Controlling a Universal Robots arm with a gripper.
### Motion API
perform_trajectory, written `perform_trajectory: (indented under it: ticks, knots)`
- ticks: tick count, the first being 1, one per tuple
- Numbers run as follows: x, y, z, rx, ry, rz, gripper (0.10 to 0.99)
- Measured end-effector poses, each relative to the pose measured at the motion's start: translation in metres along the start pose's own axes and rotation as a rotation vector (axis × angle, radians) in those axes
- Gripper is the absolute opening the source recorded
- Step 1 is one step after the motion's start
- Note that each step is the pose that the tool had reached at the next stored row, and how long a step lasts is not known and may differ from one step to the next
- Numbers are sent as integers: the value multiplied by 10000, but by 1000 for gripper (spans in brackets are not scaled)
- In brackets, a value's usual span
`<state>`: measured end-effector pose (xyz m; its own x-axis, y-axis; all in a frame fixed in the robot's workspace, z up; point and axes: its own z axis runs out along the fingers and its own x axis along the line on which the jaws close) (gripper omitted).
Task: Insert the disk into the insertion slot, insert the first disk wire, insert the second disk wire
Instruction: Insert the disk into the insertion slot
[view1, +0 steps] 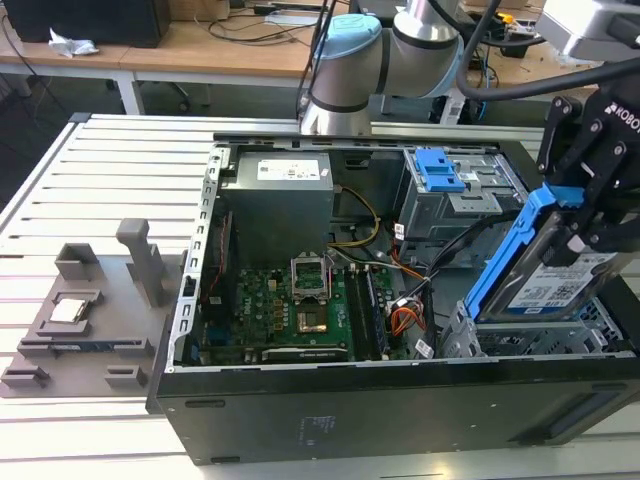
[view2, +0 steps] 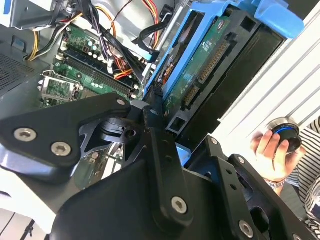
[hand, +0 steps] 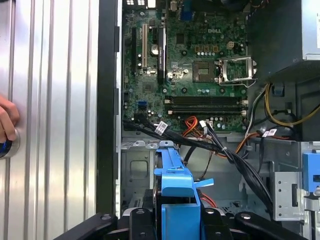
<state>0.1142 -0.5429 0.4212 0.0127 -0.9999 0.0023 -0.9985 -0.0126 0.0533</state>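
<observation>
**A:** What does the gripper (view1: 582, 228) have?

**B:** It is pinched tight on the disk (view1: 545, 285). The fingers grip the blue carrier frame near its upper end, which leaves the lower end free to lead the way in.

**A:** And where does the disk sit against the insertion slot (view1: 535, 342)?

**B:** The disk hangs steeply tilted from the fingers. The slot, the low perforated cage, lies directly beneath the gripper. The disk's lower edge is down at the cage's top. The cage's own wall hides the meeting point, so I cannot say whether the edge has entered the mouth or only stands at it.

**A:** Why the slant?

**B:** My reading is clearance. A bundle of black cables (hand: 225, 150) crosses the bay just ahead of the gripper. The taller cage (view1: 450, 185) with the blue latch stands beyond that. Coming in at an angle keeps the frame off both.

**A:** Any wire plugged in?

**B:** I judge not. The orange leads (hand: 192, 122) lie loose ahead of the gripper, well apart from the disk. A person's hand (hand: 6, 125) rests outside the case, off to the gripper's side.
</observation>
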Motion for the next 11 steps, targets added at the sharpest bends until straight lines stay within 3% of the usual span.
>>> perform_trajectory:
  ticks: [4, 6, 11]
  knots:
    - [-1, -5, 87, -12, -1, 0, 365]
    - [-1, -9, 176, -20, 1, 0, 365]
    - [-1, -14, 269, -22, 1, 0, 365]
